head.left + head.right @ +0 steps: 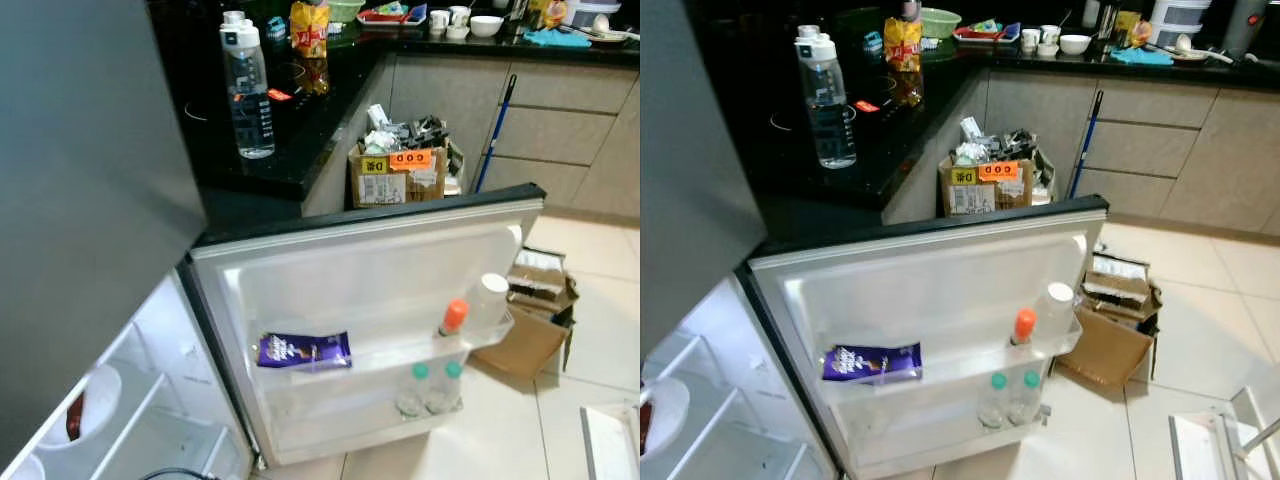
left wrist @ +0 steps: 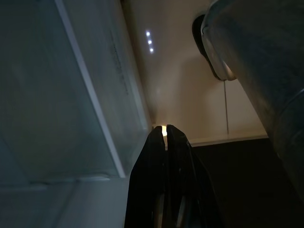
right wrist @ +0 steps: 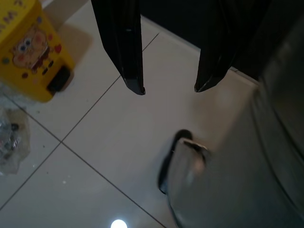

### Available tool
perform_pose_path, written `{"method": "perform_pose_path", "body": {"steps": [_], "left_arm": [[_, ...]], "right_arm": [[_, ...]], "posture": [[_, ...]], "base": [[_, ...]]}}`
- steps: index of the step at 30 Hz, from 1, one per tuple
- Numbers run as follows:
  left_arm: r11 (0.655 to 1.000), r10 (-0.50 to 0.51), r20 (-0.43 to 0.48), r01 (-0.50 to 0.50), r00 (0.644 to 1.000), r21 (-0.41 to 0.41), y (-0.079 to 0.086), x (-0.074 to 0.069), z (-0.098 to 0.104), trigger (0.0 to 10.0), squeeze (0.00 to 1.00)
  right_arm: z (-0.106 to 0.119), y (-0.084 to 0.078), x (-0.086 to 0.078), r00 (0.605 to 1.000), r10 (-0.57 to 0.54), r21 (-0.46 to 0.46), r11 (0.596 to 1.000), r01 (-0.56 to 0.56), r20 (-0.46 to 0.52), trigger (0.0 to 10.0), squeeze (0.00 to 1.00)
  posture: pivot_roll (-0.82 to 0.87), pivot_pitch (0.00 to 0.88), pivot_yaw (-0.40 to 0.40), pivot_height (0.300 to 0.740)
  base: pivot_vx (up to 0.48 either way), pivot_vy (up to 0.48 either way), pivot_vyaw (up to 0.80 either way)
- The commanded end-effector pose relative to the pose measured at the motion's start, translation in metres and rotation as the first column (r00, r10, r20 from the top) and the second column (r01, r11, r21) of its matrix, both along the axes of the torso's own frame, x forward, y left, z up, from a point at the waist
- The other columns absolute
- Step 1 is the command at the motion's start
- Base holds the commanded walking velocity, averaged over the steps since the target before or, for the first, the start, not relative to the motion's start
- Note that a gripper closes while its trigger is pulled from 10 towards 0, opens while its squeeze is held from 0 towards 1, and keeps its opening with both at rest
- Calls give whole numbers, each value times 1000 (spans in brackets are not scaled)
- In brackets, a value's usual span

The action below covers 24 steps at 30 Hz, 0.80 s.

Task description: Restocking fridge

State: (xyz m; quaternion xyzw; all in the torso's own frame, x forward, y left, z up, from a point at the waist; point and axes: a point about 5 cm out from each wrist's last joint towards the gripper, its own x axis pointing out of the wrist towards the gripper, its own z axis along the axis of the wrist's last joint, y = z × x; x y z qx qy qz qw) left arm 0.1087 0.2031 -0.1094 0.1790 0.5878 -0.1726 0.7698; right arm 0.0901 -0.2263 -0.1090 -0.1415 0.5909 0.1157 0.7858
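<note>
— Kitchen floor tiles [image 1: 600, 330] run pale under everything, with a dark desk [image 1: 300, 140] along the back wall. What's the biggest thing in front?

— Fridge, with its door [image 1: 370, 270] swung wide open. Its lower interior shelves [image 1: 150, 400] show white at the left, holding a white bowl [image 1: 95, 400] (something reddish inside, hard to make out).

— And in the door?

— A purple snack packet [image 1: 304, 350] lies in the upper door rack. An orange-capped bottle [image 1: 452, 318] and a white-capped bottle [image 1: 490, 298] stand at the rack's far end, and two green-capped bottles [image 1: 432, 385] stand side by side in the rack below.

— On the desk?

— A clear water bottle [image 1: 247, 90] stands upright near its edge, a yellow snack bag [image 1: 309, 28] behind it. Cardboard boxes sit on the floor: one full [image 1: 395, 172] against the cabinets, another open [image 1: 530, 320] beyond the door.

— The arms?

— Left gripper [image 2: 165, 134] hangs with jaws pressed nearly together, holding nothing, beside a pale panel. Right gripper [image 3: 168, 89] points at the floor, jaws spread apart and empty, near a yellow cartoon-printed bin [image 3: 31, 47].
</note>
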Motion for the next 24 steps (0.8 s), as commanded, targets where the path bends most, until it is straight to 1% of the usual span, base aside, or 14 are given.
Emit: {"method": "perform_pose_path", "body": {"steps": [1,10,15,17,20,24], "left_arm": [[999,-4,-16,3,1000,-42,-13,-4,-3,10000,0],[999,-3,-18,2,1000,-41,-12,-5,-3,10000,0],[999,-1,-20,0,1000,-39,-12,-6,-3,10000,0],[999,0,-22,0,1000,-37,-11,-6,-3,10000,0],[999,-1,-22,0,1000,-37,-11,-7,-3,10000,0],[999,1,-22,-2,1000,-34,-11,-7,-3,10000,0]], "right_arm": [[0,-1,0,1000,-6,-2,1000,6,5,10000,0],[0,1,2,1000,-26,16,1000,26,11,10000,0],[1,6,7,998,-53,63,997,51,37,10000,0],[2,9,10,997,-64,102,993,59,41,10000,0],[2,10,11,997,-67,111,992,62,43,10000,0],[1,15,13,996,-71,133,989,64,44,10000,0]], "posture": [[-96,0,24,740],[-98,0,23,740],[-98,0,23,740],[-98,0,23,740],[-98,0,23,740],[-96,0,22,740]], "base": [[0,-450,0],[0,-450,0],[0,-450,0],[0,-452,662],[0,-450,706],[0,-313,703]]}}
